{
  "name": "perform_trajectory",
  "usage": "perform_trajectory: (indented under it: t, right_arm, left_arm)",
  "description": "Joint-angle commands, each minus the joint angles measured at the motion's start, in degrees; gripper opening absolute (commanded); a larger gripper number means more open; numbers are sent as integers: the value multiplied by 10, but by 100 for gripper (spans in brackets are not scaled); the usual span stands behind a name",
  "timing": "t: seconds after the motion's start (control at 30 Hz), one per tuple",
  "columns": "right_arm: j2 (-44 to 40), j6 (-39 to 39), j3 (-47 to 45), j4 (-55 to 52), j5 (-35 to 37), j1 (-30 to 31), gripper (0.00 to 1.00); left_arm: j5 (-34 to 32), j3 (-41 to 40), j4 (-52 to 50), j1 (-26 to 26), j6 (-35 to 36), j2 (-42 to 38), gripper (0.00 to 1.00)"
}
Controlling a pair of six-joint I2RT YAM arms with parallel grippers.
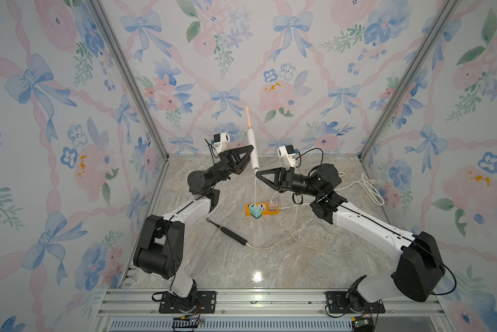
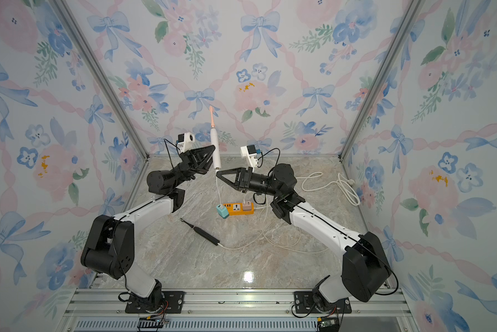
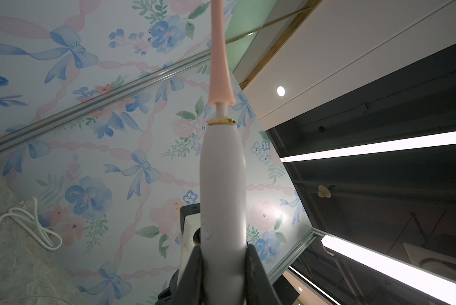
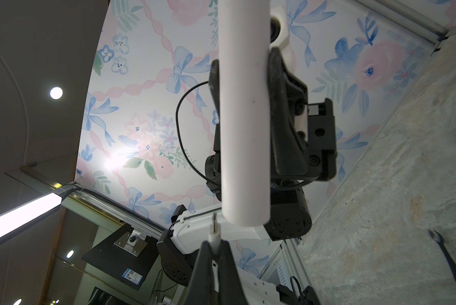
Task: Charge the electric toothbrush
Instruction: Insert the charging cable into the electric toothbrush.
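Only right wrist view shows plug (image 4: 214, 232) beside toothbrush (image 4: 244, 132) base.

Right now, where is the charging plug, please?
In both top views the plug is pinched in the right gripper, below the toothbrush the left gripper holds.

The toothbrush (image 1: 252, 149) is white with a pink head (image 1: 247, 117) and gold ring (image 3: 221, 121), its cable (image 1: 255, 186) white, the strip (image 1: 264, 209) orange with a teal plug (image 1: 254, 212) and a pink plug (image 1: 273, 206), the other brush (image 1: 231, 233) black, the counter (image 1: 270, 258) grey-beige marble, the walls (image 1: 241, 57) pale with blue bows and pink ribbons.
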Motion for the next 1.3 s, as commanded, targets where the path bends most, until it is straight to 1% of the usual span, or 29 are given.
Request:
perform_trajectory:
  t: [0.0,0.83,1.03,1.27]
  right_arm:
    - [5,9,4,34,-7,-5,0]
    - [27,43,-15,86,-7,-8,0]
    - [28,40,0,79,-7,-12,0]
    - [24,41,-3,80,-7,-20,0]
  left_arm:
    - [6,19,32,-4,-10,-5,0]
    - [4,18,32,-6,-12,-8,0]
    - [6,14,32,-8,-11,-10,0]
    - [8,14,32,-10,-12,-11,0]
